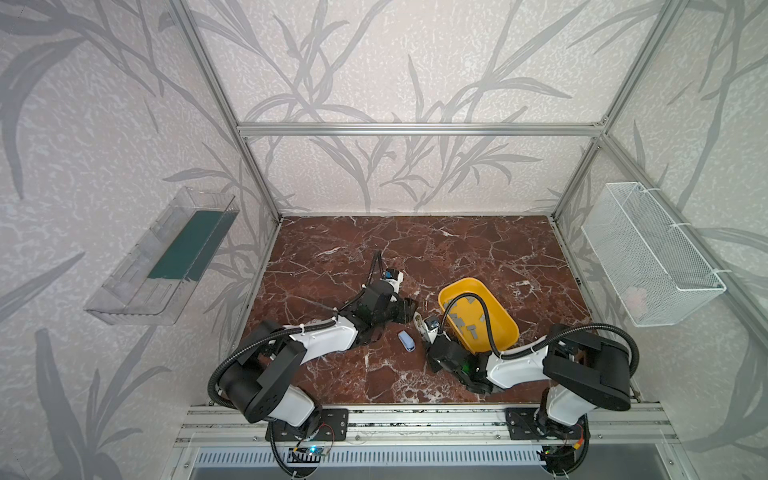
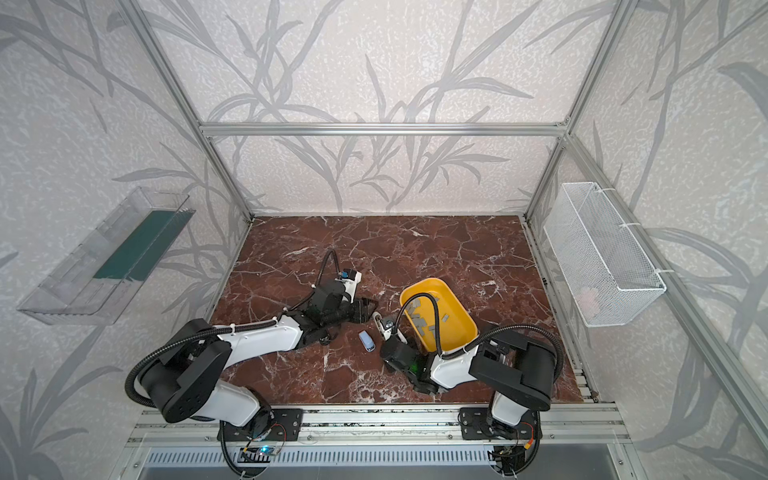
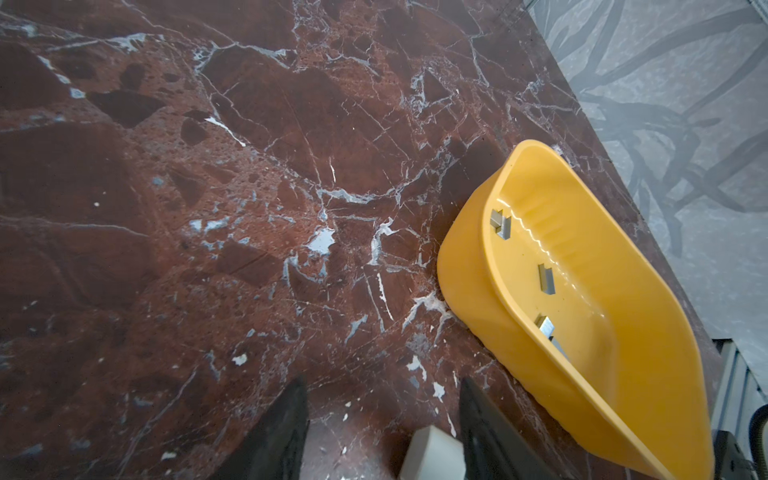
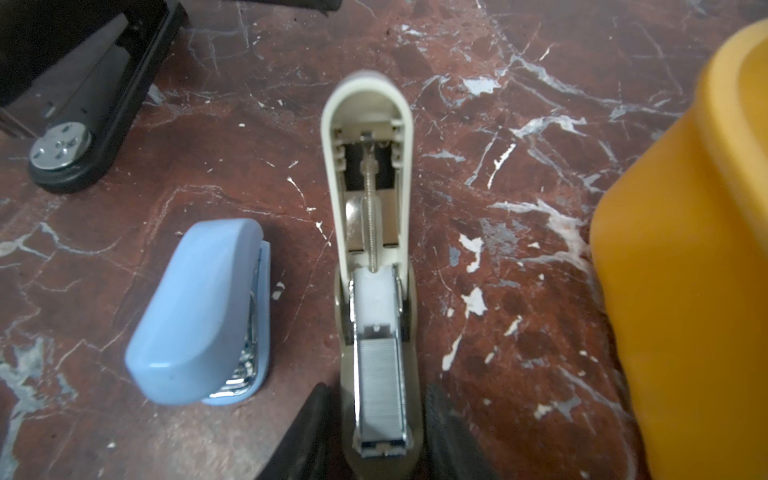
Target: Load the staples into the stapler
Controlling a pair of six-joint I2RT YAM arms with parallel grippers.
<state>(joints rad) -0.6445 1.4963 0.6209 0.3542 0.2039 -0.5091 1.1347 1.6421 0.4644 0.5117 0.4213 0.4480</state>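
Three staplers on red marble table: cream stapler, blue stapler on its side, black stapler.

Cream stapler lid swung up, one staple strip lying in its channel.

One yellow tray just beside it, roughly a dozen loose staples inside.

My right gripper straddles cream stapler's base, fingers close against both sides; cannot tell if pressing.

My left gripper partly open, cream stapler's raised lid end between fingers, gap on one side, nothing gripped.
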